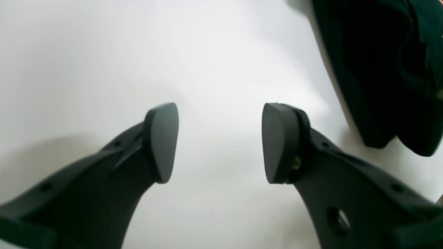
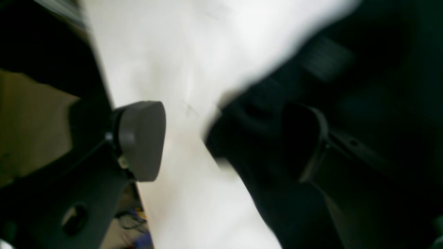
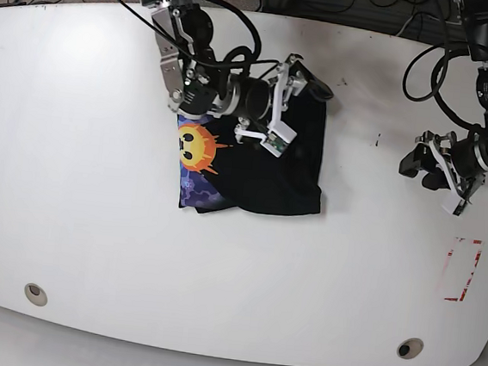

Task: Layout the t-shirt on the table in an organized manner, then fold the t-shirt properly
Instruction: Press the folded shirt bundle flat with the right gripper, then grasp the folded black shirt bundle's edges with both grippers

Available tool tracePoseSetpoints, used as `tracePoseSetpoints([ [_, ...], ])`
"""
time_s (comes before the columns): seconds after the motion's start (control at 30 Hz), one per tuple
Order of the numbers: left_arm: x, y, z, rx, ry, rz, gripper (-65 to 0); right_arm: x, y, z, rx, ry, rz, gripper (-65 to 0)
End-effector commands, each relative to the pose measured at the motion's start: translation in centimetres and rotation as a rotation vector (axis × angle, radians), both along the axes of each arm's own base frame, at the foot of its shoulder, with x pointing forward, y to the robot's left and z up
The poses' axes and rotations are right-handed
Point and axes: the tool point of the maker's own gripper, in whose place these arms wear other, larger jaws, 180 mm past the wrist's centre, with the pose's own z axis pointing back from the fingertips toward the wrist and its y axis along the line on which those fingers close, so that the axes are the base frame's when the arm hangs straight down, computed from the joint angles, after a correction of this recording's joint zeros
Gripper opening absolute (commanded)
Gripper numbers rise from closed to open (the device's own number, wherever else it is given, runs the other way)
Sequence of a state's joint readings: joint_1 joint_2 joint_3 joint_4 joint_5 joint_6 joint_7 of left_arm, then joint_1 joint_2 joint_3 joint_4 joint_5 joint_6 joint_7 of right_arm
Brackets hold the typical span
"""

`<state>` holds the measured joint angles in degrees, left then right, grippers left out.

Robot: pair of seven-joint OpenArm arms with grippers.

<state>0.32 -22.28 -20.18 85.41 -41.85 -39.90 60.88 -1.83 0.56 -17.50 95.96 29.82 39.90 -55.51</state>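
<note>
T-shirt: dark, folded into a compact rectangle near the middle of the table, sun print exposed at its left edge.
Step in hand: by appearance, folding largely complete; final tidy or release judged most likely.
Right gripper: over the shirt's far edge, jaws spread wide; dark cloth close by one pad in the blurred wrist view, no pinch evident.
Left gripper: well apart from the shirt, above bare tabletop, pads parted with nothing between.
Next move: probably approach of the left arm toward the shirt, with the right arm staying at its edge.
Surface: white, glossy, curved edges; two grommet holes near the front; red-outlined mark beneath the left arm.
Room: floor and cables beyond the far edge.
</note>
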Motion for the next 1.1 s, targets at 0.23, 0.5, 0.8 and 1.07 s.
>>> tracePoseSetpoints([
  [0.23, 2.3, -0.4, 4.5, 0.03, -0.148, -0.034, -29.0, 2.5, 2.0, 2.0, 0.082, -0.049, 0.001, -14.9],
  [0.5, 3.4, -3.6, 7.4, 0.058, -0.245, -0.125, -29.0, 6.3, -2.3, 4.7, 0.03, -0.201, -0.062, -14.9],
  [0.8, 3.3, -10.3, 8.2, 0.097, -0.31, -0.265, -29.0, 11.0, -9.8, 5.7, -0.096, -0.292, -0.175, -15.1],
  [1.07, 2.4, -16.8, 7.5, 0.111, -0.328, -0.361, -38.6, 13.5, -14.2, 5.7, -0.204, -0.323, -0.2, -28.5],
])
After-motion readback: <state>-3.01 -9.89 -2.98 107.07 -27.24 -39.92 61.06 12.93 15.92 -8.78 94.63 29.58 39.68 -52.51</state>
